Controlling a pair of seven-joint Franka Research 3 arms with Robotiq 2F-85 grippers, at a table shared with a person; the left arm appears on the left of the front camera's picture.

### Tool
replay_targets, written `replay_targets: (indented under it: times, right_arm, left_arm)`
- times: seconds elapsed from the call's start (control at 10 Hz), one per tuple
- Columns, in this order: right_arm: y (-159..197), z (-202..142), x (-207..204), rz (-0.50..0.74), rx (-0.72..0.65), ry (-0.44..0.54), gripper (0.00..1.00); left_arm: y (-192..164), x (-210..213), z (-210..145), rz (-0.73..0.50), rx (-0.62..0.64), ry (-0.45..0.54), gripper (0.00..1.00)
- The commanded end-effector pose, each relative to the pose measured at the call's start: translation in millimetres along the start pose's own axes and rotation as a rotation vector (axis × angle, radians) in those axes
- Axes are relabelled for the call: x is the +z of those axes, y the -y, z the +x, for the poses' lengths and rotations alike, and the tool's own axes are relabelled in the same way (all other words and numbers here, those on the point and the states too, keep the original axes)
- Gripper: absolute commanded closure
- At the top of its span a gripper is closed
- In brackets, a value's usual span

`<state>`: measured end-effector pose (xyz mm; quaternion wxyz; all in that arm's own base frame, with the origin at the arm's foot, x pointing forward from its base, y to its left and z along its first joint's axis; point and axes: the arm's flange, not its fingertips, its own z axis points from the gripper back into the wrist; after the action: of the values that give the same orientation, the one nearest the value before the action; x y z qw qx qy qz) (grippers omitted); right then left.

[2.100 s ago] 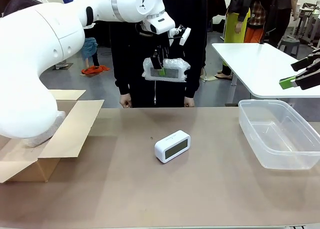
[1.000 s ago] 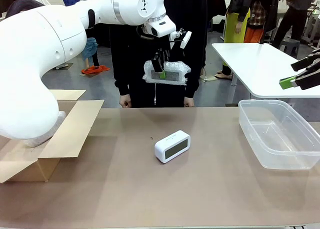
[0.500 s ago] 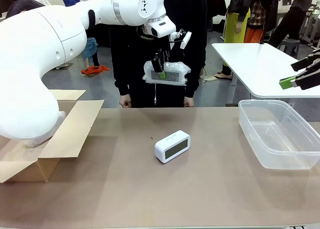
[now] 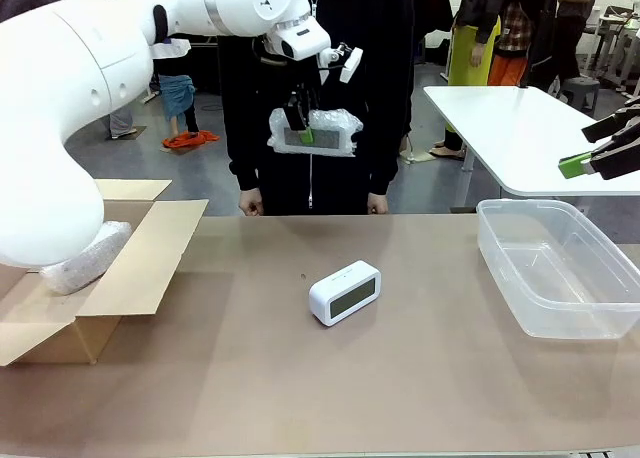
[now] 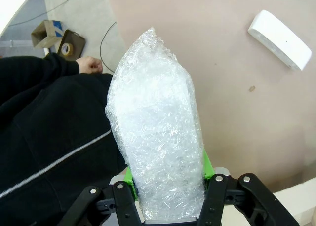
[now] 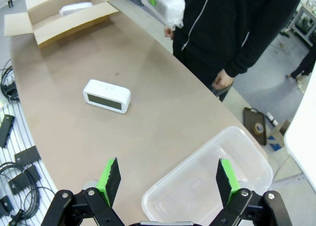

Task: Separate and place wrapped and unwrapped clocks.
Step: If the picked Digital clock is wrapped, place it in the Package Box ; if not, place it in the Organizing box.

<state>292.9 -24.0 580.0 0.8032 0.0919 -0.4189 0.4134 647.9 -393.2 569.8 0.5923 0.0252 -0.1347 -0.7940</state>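
While left hand (image 4: 300,130) grips wrapped clock (image 4: 328,132), bundle (image 4: 85,259), maybe another, in box (image 4: 145,253).

boxed wrapped clock (image 4: 88,256): partly behind left arm (image 4: 60,128) | bin (image 4: 497,246): cut by edge

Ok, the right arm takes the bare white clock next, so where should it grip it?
Probably from above, at mid-length of the white clock, closing across its screen face and back. It stands upright on its long edge, and that depth looks like its narrowest span.
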Motion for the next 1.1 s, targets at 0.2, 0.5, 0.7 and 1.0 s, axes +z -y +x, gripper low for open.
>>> replay_targets:
  times: [0.2, 0.5, 0.7, 1.0]
  right_arm:
    - [1, -1, -2, 0.017, -0.008, 0.01, 0.0]
    - [1, -1, -2, 0.017, -0.008, 0.01, 0.0]
    - [1, -1, -2, 0.017, -0.008, 0.01, 0.0]
    - [1, -1, -2, 0.017, -0.008, 0.01, 0.0]
  left_arm:
    - [61, 18, -21, -0.067, -0.02, -0.028, 0.47]
    - [84, 19, -45, 0.018, 0.07, -0.045, 0.47]
    - [103, 16, -68, 0.092, 0.122, -0.042, 0.47]
    - [132, 15, -102, 0.125, 0.191, -0.027, 0.47]
